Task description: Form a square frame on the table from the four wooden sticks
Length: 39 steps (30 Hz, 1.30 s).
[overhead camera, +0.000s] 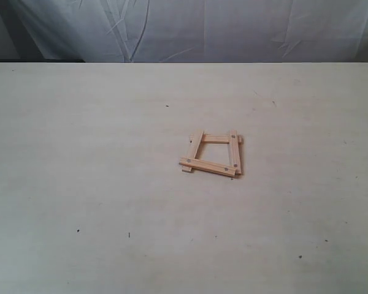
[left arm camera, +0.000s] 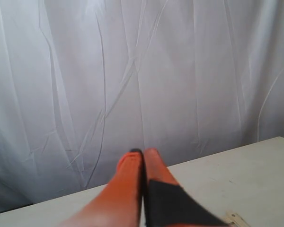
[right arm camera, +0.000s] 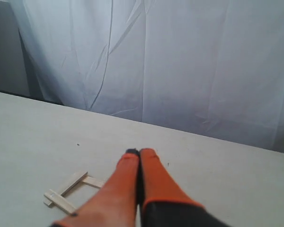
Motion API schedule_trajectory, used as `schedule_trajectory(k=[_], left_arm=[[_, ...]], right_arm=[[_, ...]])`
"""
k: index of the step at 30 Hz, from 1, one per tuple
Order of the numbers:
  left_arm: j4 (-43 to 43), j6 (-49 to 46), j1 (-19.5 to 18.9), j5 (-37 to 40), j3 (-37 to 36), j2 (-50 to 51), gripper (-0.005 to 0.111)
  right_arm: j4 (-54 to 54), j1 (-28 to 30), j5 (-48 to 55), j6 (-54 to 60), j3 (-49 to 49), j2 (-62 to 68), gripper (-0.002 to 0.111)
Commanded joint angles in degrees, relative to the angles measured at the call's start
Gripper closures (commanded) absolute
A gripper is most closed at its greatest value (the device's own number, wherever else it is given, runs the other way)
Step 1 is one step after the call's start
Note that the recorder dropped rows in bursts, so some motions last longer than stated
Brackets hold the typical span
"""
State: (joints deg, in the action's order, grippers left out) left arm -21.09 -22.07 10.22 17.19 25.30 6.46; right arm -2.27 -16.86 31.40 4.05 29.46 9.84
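Note:
The four wooden sticks lie as a small, slightly skewed square frame [overhead camera: 213,154] on the pale table [overhead camera: 98,184], right of its middle, with ends overlapping at the corners. Neither arm shows in the exterior view. In the right wrist view my right gripper [right arm camera: 139,152] is shut with nothing between its orange fingers, raised above the table; part of the frame [right arm camera: 68,190] shows beside them. In the left wrist view my left gripper [left arm camera: 142,151] is also shut and empty, and one stick end [left arm camera: 236,219] peeks out at the picture's edge.
A creased white cloth backdrop [overhead camera: 190,27] hangs behind the table's far edge. A few tiny dark specks [overhead camera: 78,231] dot the tabletop.

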Motion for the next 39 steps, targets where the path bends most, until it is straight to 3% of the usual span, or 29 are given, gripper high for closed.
schedule_trajectory(k=[1,10,19,24,31,39], left_arm=[[0.2,0.0,0.3,-0.5,-0.3,-0.4,0.107],[0.2,0.0,0.2,-0.5,-0.3,-0.4,0.107],[0.2,0.1,0.2,-0.5,-0.3,-0.4,0.107],[0.2,0.1,0.2,-0.5,-0.3,-0.4,0.107],[0.2,0.1,0.2,-0.5,-0.3,-0.4,0.107],[0.2,0.1,0.2,-0.5,-0.3,-0.4,0.107]], right_arm=[[0.1,0.2,-0.3,0.0,-0.2,-0.3,0.108],[5.0,0.9,-1.6,0.6,-8.4,-5.0,0.108],[3.4,6.1,-1.6,-0.2,-17.8,-9.8,0.108],[3.3,7.7,-8.7,-1.3,-22.3,-9.8,0.108],[3.1,7.7,-10.0,-3.2,-29.1,-9.8,0.108],[3.0,7.7,-11.3,-5.1,-29.5,-9.8,0.108]])
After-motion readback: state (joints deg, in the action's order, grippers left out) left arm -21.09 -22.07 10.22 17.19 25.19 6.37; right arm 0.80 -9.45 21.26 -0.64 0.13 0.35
